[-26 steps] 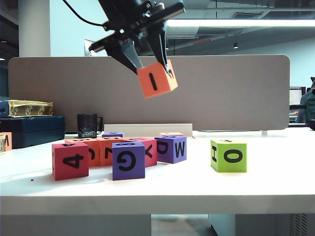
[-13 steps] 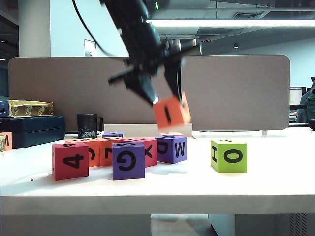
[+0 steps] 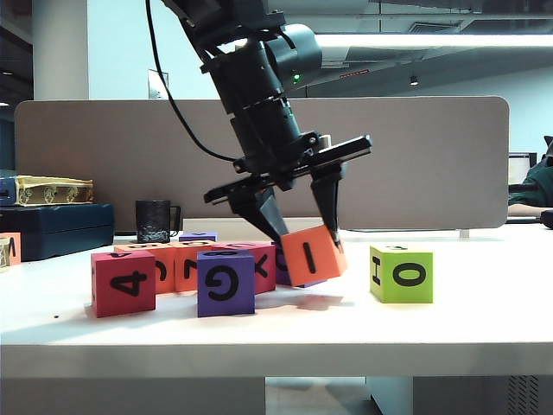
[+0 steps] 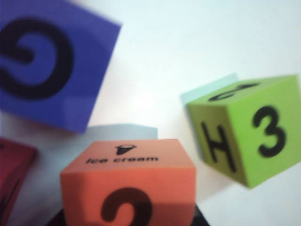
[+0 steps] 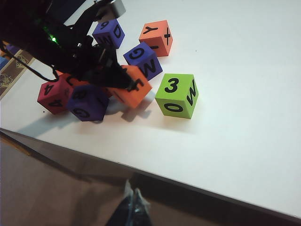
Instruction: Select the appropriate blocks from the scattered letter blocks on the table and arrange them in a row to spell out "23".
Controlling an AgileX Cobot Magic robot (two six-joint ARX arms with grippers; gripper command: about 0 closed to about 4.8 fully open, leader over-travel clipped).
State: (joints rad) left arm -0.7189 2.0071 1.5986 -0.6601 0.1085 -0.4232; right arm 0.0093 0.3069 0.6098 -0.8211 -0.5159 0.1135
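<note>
The left gripper (image 3: 298,226) is down low in the middle of the exterior view, its two dark fingers (image 3: 328,201) spread apart and straddling the orange cube (image 3: 311,254). One finger runs down each side of that cube, right against its upper corners, so the jaws are clamped on the orange cube at roughly the cube's own width. The cube hangs tilted, a black "I" facing the camera, its lower edge at or just above the table (image 3: 346,333); whether it is touching down cannot be told. It sits between the purple G cube (image 3: 225,282) to the left and the lime-green cube (image 3: 401,273) to the right, clear of the green one.

The left wrist view shows the orange cube at lower centre, a "2" on its near face and small "ice cream" print on top. The lime-green cube fills the right of that frame, showing "H" and "3", apart from the orange one.

In the right wrist view the green cube sits centre frame with "3" on top, the orange one just to its left under the dark arm. The red 4 cube (image 3: 123,283) stands at far left of the cluster. The right gripper (image 5: 134,201) shows only as a pale tip at the bottom edge; it is shut.
</note>
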